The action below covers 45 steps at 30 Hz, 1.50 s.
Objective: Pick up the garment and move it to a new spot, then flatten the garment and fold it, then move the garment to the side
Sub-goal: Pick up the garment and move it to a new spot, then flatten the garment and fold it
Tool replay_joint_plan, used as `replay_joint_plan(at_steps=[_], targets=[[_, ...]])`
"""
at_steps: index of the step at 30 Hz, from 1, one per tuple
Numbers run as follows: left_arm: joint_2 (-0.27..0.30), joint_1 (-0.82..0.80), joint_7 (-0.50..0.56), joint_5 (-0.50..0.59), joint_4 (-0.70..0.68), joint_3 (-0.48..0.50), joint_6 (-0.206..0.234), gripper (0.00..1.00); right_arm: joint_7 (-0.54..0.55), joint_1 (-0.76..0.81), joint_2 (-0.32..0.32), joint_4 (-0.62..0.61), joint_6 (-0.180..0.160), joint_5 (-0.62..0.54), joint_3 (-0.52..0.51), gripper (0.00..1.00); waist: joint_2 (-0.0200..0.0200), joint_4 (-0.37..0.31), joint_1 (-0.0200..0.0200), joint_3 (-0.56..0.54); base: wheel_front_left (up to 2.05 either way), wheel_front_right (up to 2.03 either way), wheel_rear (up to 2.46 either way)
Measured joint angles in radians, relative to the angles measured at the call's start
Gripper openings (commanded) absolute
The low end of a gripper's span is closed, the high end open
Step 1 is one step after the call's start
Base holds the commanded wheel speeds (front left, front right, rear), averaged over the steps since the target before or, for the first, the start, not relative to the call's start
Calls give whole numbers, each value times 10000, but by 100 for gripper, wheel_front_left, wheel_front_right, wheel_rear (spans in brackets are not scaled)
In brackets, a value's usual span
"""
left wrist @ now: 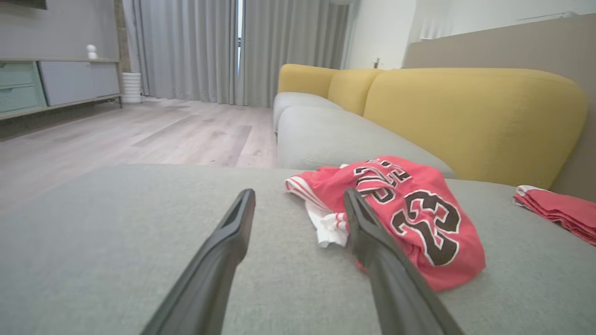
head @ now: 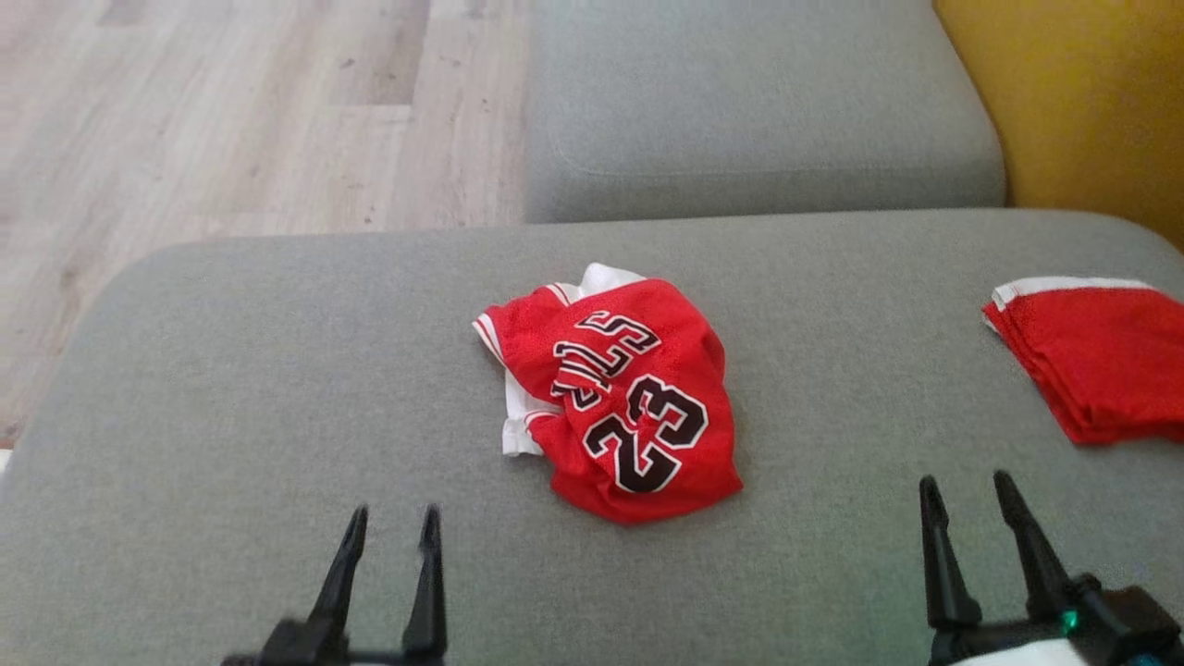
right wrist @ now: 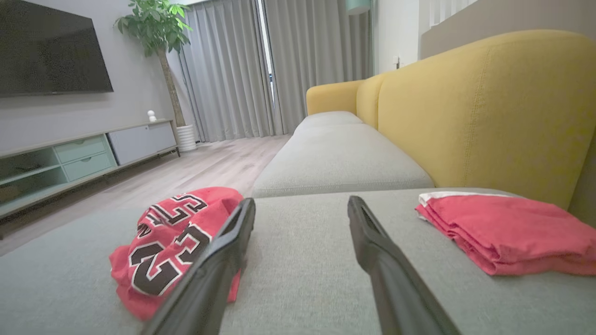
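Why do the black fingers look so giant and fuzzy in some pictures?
Left and right wrist views: the lens sits just behind the fingers, so they loom large and blur toward the bottom edge. Head view: the left hand and right hand look small.

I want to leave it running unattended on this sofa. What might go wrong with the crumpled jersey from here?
1. The jersey lies bunched, with white trim tucked under red layers. The open left hand may pinch several layers at once, so it would lift as a lump instead of spreading flat.
2. The folded red garment sits near the right hand. Spreading the jersey or sweeping that way could knock it askew.
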Motion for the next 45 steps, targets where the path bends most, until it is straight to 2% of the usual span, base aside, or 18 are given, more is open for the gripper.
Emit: replay_joint_plan(at_steps=[7, 12, 26, 45], targets=[[-205, 1648, 0, 685, -767, 589, -105, 100, 0, 297, 15, 146, 0, 176, -50, 100, 0, 301, 1, -377, 0, 0, 0], [-305, 1685, 0, 1195, -995, 813, -274, 100, 0, 310, 15, 159, 0, 176, -82, 100, 0, 414, 2, -427, 0, 0, 0], [-502, 1757, 0, 1705, -1099, 1256, -550, 100, 0, 467, 19, 186, 0, 176, -90, 100, 0, 465, 3, -399, 0, 0, 0], [-658, 1755, 0, 1789, -736, 1492, -830, 100, 0, 581, 25, 184, 0, 171, -61, 100, 0, 551, 3, -334, 0, 0, 0]])
